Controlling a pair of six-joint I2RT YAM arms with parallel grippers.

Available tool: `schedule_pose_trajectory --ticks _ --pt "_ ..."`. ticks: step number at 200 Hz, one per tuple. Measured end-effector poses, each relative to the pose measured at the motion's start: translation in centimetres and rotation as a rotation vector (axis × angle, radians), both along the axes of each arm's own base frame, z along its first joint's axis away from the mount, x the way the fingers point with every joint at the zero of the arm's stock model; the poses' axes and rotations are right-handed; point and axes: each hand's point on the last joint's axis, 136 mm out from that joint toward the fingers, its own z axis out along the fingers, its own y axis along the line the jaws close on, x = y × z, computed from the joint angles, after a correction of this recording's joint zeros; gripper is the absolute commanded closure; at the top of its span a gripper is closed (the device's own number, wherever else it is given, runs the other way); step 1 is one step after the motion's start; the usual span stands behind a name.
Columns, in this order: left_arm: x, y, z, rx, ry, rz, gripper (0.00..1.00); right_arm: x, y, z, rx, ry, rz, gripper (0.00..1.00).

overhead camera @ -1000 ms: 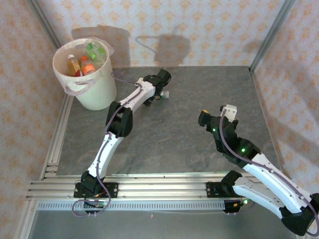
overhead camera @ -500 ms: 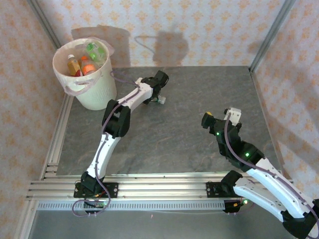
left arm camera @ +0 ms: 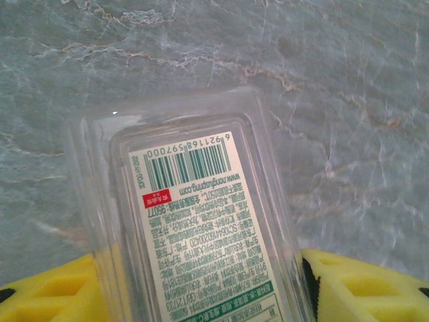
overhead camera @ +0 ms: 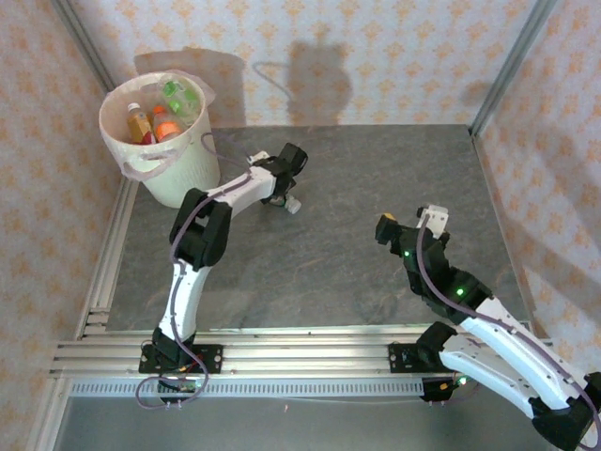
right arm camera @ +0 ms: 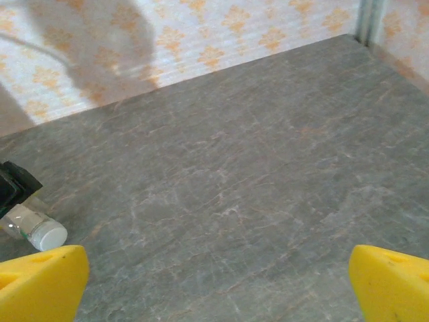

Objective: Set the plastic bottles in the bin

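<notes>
Clear flat-sided bottle [left arm camera: 194, 114], printed label [left arm camera: 208, 235], between yellow pads [left arm camera: 47, 295] of left gripper [left arm camera: 201, 302].

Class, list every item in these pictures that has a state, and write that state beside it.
Left pincer: shut on the clear bottle.
Clear bottle: capped, outside the bin.
Right pincer: open, empty.
Bin: upright, lined, several bottles inside.

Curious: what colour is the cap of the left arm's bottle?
White cap; best in right wrist view.
</notes>
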Motion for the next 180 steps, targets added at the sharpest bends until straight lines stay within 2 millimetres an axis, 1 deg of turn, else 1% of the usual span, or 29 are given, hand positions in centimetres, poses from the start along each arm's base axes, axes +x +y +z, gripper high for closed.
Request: schedule_pose_trajectory --ticks 11,23,37,43,53,54,57,61,63,66,67,73,74,77,81,84,87,93,94,101,106,107,113,117,130,144,166,180 --pt "-1.1 0.1 0.6 -0.001 0.004 -0.051 0.48 0.3 0.8 -0.5 0.004 -0.009 0.041 0.01" --pt "-2.4 0.1 2.0 -0.005 0.000 -0.115 0.48 0.6 1.8 -1.0 -0.002 -0.014 0.090 0.01" --pt "-3.6 -0.1 4.9 -0.012 -0.024 -0.201 0.48 1.1 3.0 -1.0 -0.011 -0.030 0.139 0.01" --pt "-3.9 -0.2 6.6 -0.015 -0.044 -0.240 0.48 1.3 3.5 -0.9 -0.016 -0.039 0.158 0.01" --pt "-4.1 -0.6 10.1 -0.023 -0.101 -0.303 0.49 1.8 4.2 -0.5 -0.021 -0.060 0.184 0.01" --pt "-4.2 -0.6 10.8 -0.022 -0.109 -0.315 0.49 1.9 4.3 -0.4 -0.023 -0.062 0.188 0.01" --pt "-4.3 -0.7 11.6 -0.021 -0.121 -0.330 0.49 2.0 4.5 -0.4 -0.028 -0.066 0.194 0.01" --pt "-4.4 -0.7 13.6 -0.022 -0.149 -0.357 0.49 2.2 4.7 -0.3 -0.035 -0.069 0.201 0.01" --pt "-4.4 -0.8 14.2 -0.022 -0.157 -0.366 0.49 2.3 4.8 -0.3 -0.038 -0.071 0.204 0.01" --pt "-4.4 -0.9 15.4 -0.022 -0.177 -0.380 0.49 2.5 5.0 -0.2 -0.043 -0.074 0.208 0.01" --pt "-4.4 -0.8 16.1 -0.022 -0.188 -0.386 0.49 2.5 5.1 -0.2 -0.045 -0.074 0.211 0.01" --pt "-4.5 -0.8 18.6 -0.021 -0.226 -0.409 0.49 2.8 5.4 -0.2 -0.058 -0.076 0.219 0.01" --pt "-4.5 -0.7 19.3 -0.021 -0.238 -0.415 0.49 2.9 5.4 -0.2 -0.059 -0.076 0.220 0.01" --pt "-4.5 -0.7 20.3 -0.022 -0.254 -0.424 0.49 3.0 5.6 -0.1 -0.065 -0.078 0.223 0.01" --pt "-4.5 -0.4 22.4 -0.018 -0.290 -0.433 0.49 3.2 5.8 0.0 -0.073 -0.080 0.227 0.01" --pt "-4.5 -0.2 23.5 -0.018 -0.308 -0.438 0.49 3.4 5.9 0.0 -0.077 -0.082 0.229 0.01" --pt "-4.5 0.3 25.1 -0.013 -0.335 -0.439 0.49 3.5 6.1 0.1 -0.080 -0.083 0.233 0.01" --pt "-4.5 0.9 27.3 -0.010 -0.373 -0.438 0.50 3.7 6.3 0.3 -0.084 -0.089 0.238 0.01" --pt "-4.5 1.2 28.0 -0.007 -0.385 -0.437 0.49 3.8 6.3 0.3 -0.084 -0.090 0.239 0.01" --pt "-4.5 2.7 30.6 0.005 -0.429 -0.423 0.50 4.0 6.6 0.5 -0.086 -0.097 0.246 0.01" --pt "-4.6 3.7 32.0 0.015 -0.453 -0.408 0.50 4.1 6.8 0.7 -0.084 -0.105 0.251 0.01" --pt "-4.6 4.2 32.5 0.020 -0.461 -0.401 0.50 4.2 6.9 0.8 -0.084 -0.107 0.252 0.01" --pt "-4.7 5.5 34.0 0.035 -0.485 -0.381 0.50 4.3 7.0 1.1 -0.080 -0.117 0.255 0.01" --pt "-4.8 6.8 35.0 0.048 -0.500 -0.359 0.50 4.4 7.1 1.3 -0.076 -0.125 0.258 0.01" --pt "-5.1 10.3 37.1 0.095 -0.523 -0.296 0.50 4.5 7.3 1.9 -0.065 -0.146 0.260 0.01" --pt "-5.3 13.4 38.3 0.135 -0.529 -0.239 0.50 4.6 7.5 2.6 -0.052 -0.166 0.262 0.01" --pt "-5.4 17.4 38.7 0.168 -0.518 -0.151 0.50 4.7 7.5 2.8 -0.047 -0.174 0.261 0.01" --pt "-5.2 20.1 38.3 0.177 -0.506 -0.087 0.50 4.7 7.5 2.8 -0.044 -0.172 0.260 0.01"
